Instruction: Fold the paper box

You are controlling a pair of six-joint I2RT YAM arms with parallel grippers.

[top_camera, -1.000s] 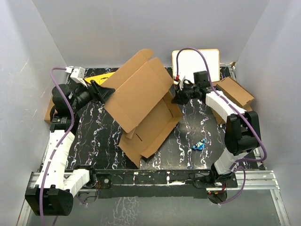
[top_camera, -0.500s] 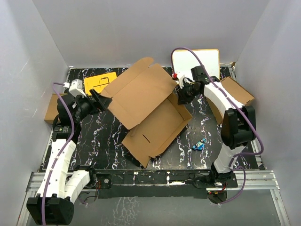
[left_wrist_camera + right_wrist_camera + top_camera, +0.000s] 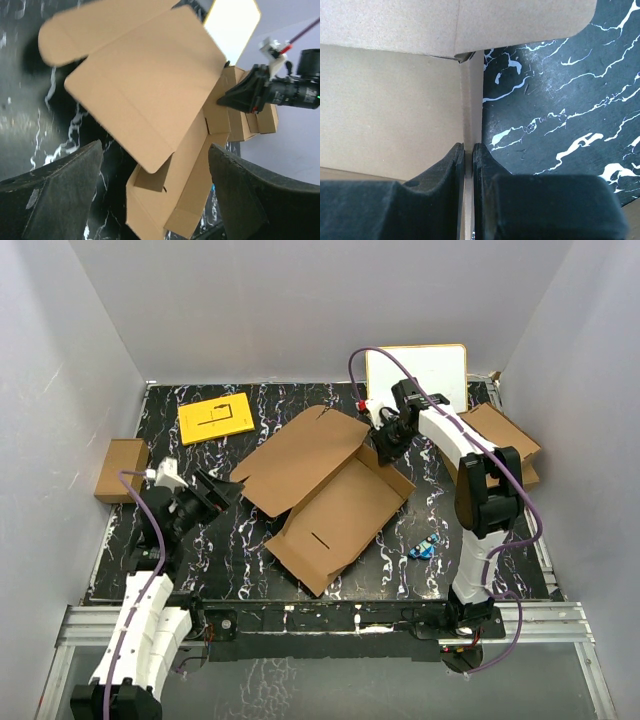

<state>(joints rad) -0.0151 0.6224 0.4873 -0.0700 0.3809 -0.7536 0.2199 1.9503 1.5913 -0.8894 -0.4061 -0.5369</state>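
Note:
The paper box point(image 3: 320, 490) is a large brown cardboard mailer lying open mid-table, its lid panel point(image 3: 300, 455) tilted toward the far left. My left gripper point(image 3: 222, 490) is open and empty, just left of the lid's near-left corner and apart from it. In the left wrist view the box point(image 3: 145, 90) lies ahead of the wide-open left gripper point(image 3: 155, 155). My right gripper point(image 3: 386, 448) is shut on the box's far-right side wall. In the right wrist view the right gripper point(image 3: 468, 150) pinches that thin wall point(image 3: 472, 100).
A yellow card with black lines point(image 3: 213, 417) lies far left. A small brown box point(image 3: 120, 468) sits at the left edge. A white board point(image 3: 420, 375) and other cardboard point(image 3: 500, 440) are far right. A small blue object point(image 3: 424, 546) lies near right of the box.
My left gripper has moved down and nearer, away from the lid. The lid has dropped from raised to nearly flat. The right gripper has moved slightly down and to the right, still gripping the wall.

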